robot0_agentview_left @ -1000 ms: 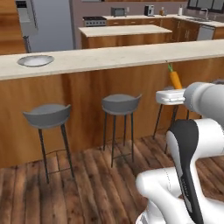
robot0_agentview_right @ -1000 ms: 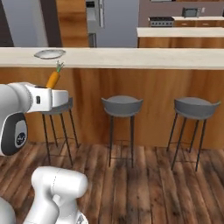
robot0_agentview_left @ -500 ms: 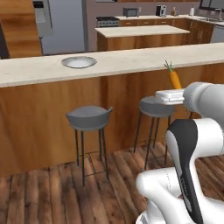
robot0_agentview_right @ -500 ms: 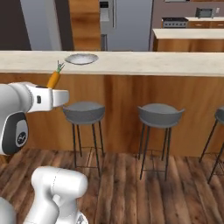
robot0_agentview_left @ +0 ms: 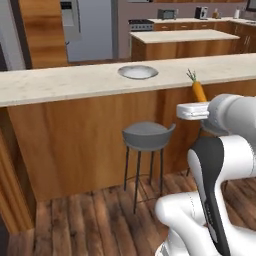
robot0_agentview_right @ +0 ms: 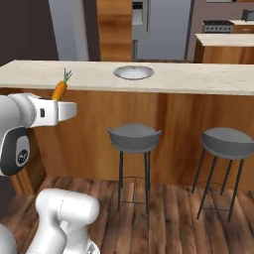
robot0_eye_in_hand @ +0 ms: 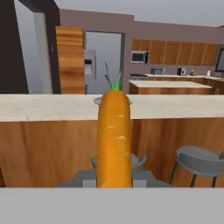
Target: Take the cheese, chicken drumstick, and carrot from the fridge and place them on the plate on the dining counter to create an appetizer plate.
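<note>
Base rolled along dining counter [robot0_agentview_left: 60,85]; plate [robot0_agentview_left: 138,72] now nearly dead ahead. Gripper [robot0_agentview_left: 196,107] clenched on carrot [robot0_agentview_left: 199,90], short of plate. Plate looks bare; cheese, drumstick delivery apparently pending.

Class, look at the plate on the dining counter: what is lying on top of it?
The plate on the dining counter looks bare in both base views. In the hand view, the carrot held by the tool covers most of it.

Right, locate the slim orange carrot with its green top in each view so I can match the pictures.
Left base view: slim orange carrot, right of centre, upright above the white gripper.
Right base view: left side, above the gripper.
Hand view: centre, upright.
Shared landmark: round grey-white plate on the speckled beige counter.
</note>
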Controlling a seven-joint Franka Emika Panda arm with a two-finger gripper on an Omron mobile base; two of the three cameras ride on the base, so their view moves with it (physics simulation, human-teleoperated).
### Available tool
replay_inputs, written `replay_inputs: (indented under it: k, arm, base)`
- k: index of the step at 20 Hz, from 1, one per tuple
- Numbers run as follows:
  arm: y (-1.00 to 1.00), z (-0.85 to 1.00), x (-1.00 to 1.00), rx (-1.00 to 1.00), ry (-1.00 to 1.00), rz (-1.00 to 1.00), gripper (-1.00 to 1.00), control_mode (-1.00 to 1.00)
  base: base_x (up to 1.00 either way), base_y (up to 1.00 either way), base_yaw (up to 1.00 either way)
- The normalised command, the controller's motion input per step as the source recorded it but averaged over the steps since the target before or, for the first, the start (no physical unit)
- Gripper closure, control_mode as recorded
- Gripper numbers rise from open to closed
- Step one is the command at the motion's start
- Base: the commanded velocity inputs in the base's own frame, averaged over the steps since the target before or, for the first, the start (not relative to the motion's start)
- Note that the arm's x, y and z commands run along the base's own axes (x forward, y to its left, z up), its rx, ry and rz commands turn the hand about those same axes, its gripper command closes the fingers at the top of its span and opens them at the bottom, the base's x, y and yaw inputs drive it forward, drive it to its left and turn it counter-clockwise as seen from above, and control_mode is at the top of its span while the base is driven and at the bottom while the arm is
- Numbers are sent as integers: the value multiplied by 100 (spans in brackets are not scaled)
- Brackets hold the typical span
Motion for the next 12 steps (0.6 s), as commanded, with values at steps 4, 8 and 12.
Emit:
replay_inputs:
  k: [4, 8, 12]
  arm:
    - [0, 0, 0, 0, 0, 0, 100, 100]
    - [0, 0, 0, 0, 0, 0, 100, 100]
    - [0, 0, 0, 0, 0, 0, 100, 100]
  base:
    - [58, 7, 2]
    - [79, -15, 0]
    - [83, -31, 0]
